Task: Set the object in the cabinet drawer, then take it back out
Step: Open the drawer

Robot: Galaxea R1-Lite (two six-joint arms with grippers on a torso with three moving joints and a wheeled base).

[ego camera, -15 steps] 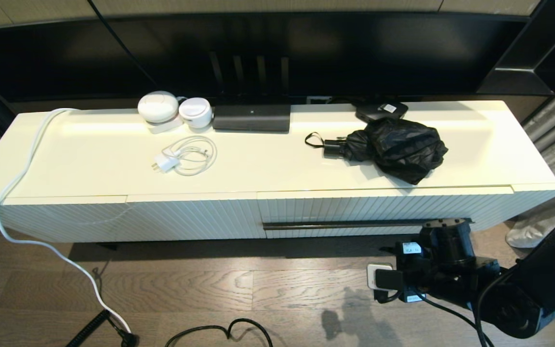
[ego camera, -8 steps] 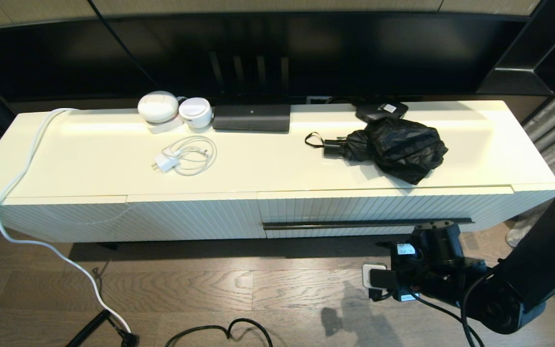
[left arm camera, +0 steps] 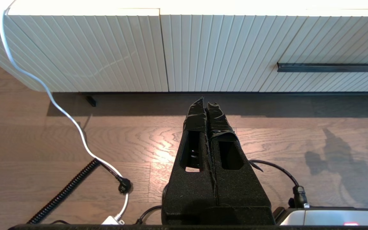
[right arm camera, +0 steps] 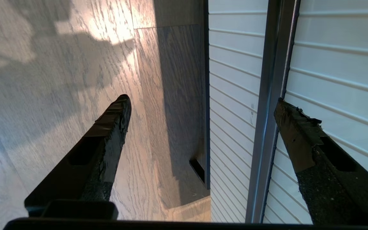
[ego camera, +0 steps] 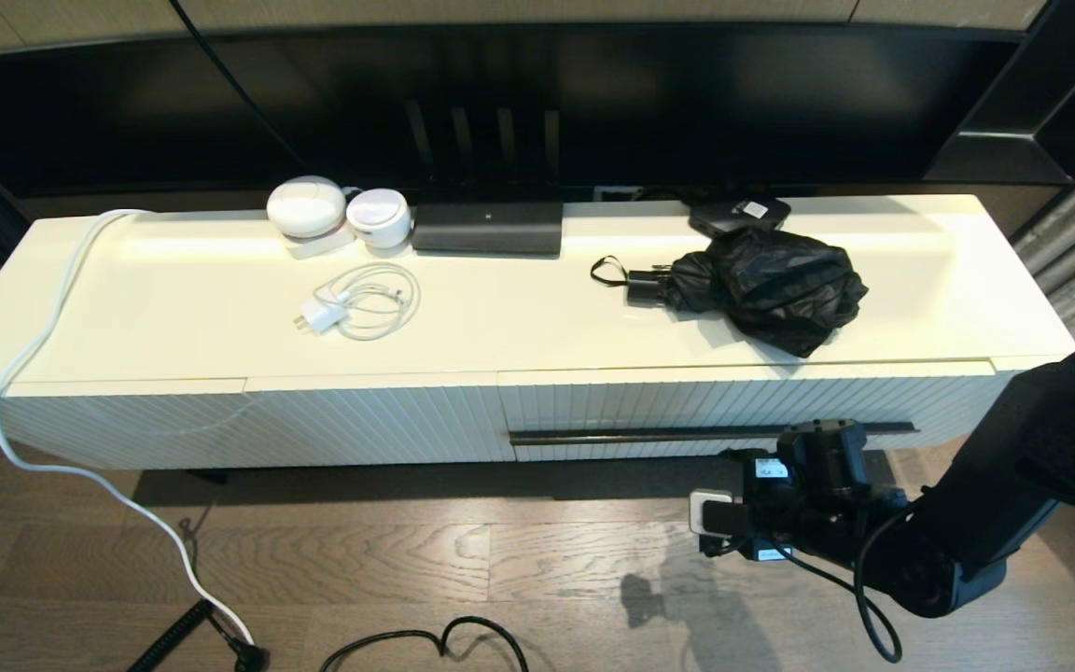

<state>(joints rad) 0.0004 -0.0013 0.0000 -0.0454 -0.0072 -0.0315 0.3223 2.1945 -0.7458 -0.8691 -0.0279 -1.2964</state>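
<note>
On a wood floor, the right pincer (right arm camera: 203, 102) gapes astride the cream cabinet drawer's (ego camera: 743, 406) bar handle (right arm camera: 272, 95).

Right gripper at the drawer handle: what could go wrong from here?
1. The right gripper is open, with the bar handle off-centre, close beside one fingertip; closing now might clip or miss it.
2. The umbrella lies near the cabinet top's front edge, above the drawer; a jerky pull could shift it.
3. The left gripper, shut, is parked well above the floor and cannot help.
</note>
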